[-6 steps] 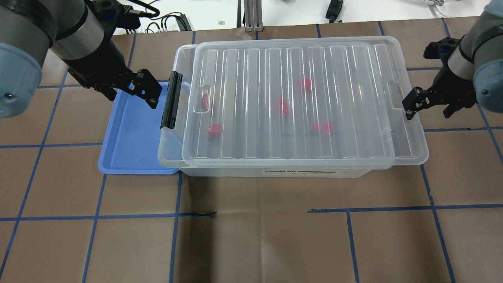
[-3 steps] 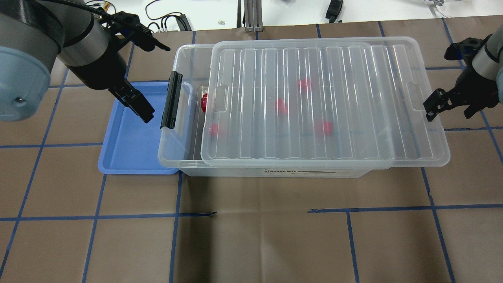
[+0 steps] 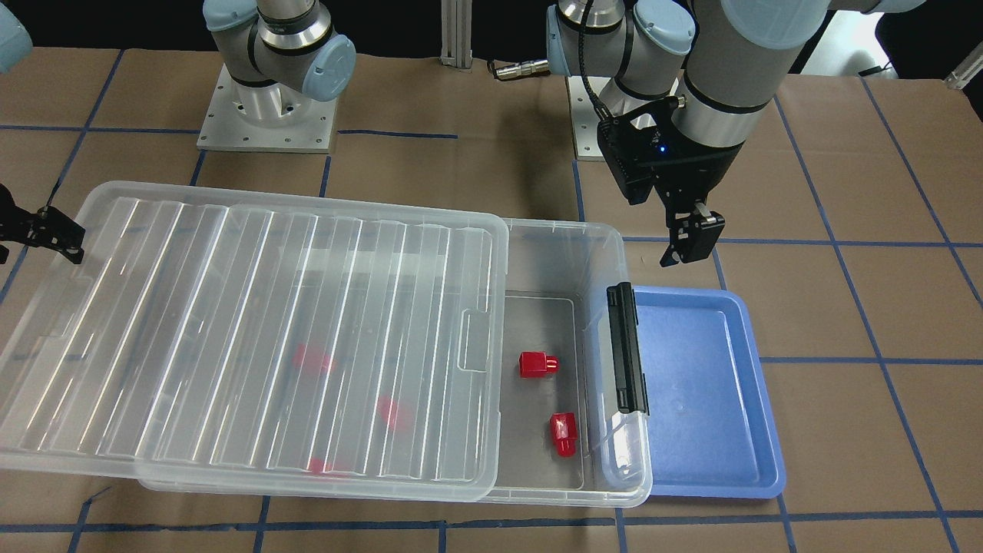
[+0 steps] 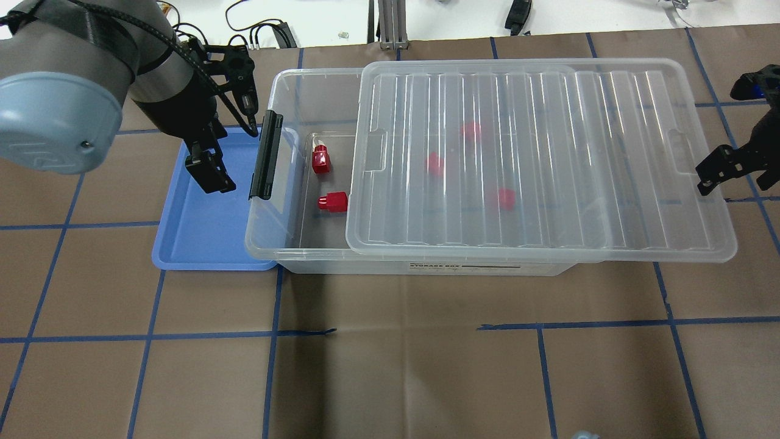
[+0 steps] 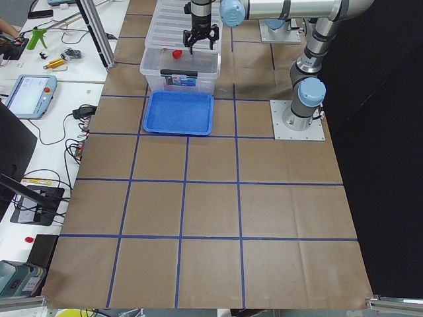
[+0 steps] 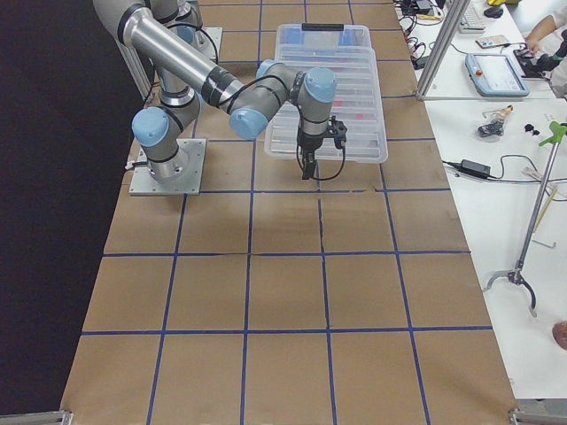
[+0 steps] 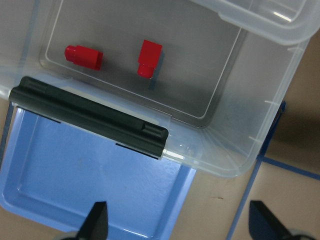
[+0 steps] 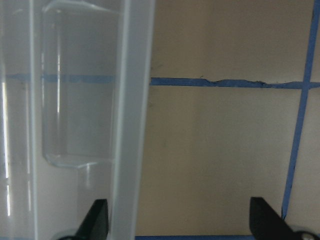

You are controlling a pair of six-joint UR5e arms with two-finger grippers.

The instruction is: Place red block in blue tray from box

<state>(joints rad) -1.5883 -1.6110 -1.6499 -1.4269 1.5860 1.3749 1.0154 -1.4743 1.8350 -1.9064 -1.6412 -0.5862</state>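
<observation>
Exterior front-facing: the box [image 3: 607,253] sits on the bench [image 3: 845,430] with its lid [image 3: 230,330] lying offset toward the right arm's end, so the latch end is uncovered. There a red block [image 3: 564,432] and a second red block [image 3: 537,364] lie on the box floor (three more red blocks [image 3: 315,357] show dimly under the lid). The blue tray [image 3: 691,399] lies just beside the latch end. Overhead exterior: the left tool [image 4: 213,177] hangs above the tray, near the black latch [image 4: 265,155]. Left wrist-mounted: its fingers [image 7: 97,220] stand wide apart. Right wrist-mounted: the right tool [image 8: 178,220] is spread wide too, the lid's rim between its fingers.
</observation>
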